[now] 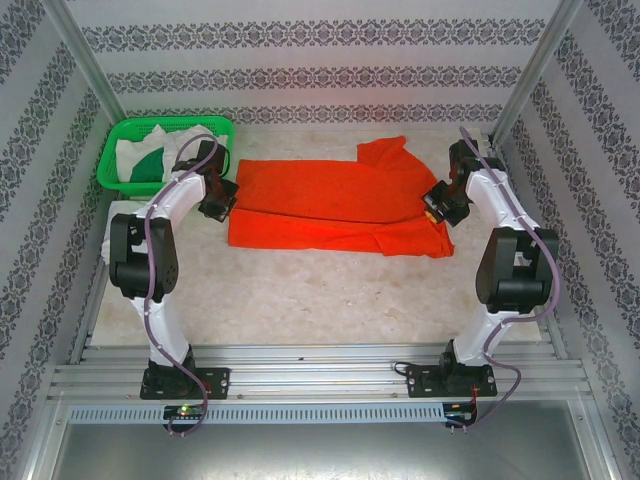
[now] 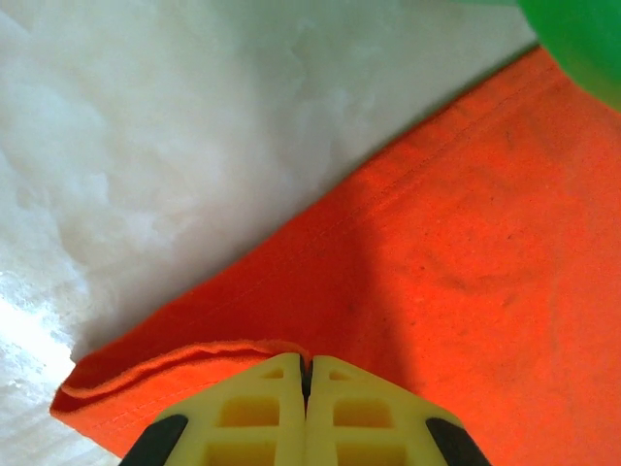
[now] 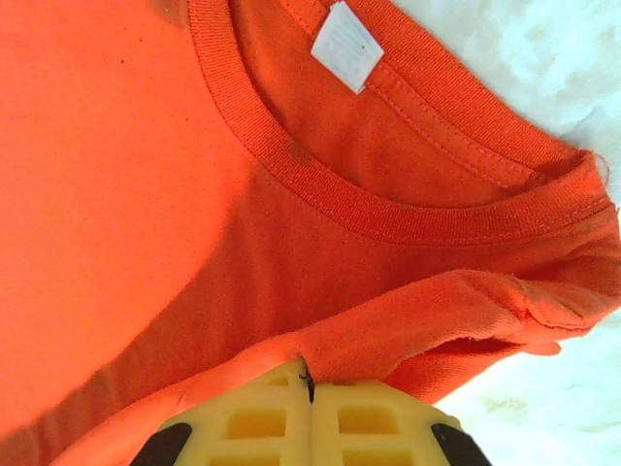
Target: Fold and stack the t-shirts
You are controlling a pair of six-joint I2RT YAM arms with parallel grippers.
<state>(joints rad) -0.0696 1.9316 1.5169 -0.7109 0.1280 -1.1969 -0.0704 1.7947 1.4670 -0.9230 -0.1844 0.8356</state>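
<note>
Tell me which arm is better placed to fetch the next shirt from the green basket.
Left. The left claw sits beside the green basket, while the right claw is across the orange t-shirt at its collar end. Both are shut on that shirt, so release first.

You're working in a robot test booth, a lab rig: bare aluminium rails [image 1: 320, 372] carry the two arm bases [image 1: 183, 380], metal posts [image 1: 84, 55] frame the corners, and printed wallpaper [image 1: 300, 35] lines the walls around a marble-look tabletop [image 1: 300, 295] (domestic dressing over hardware).
</note>
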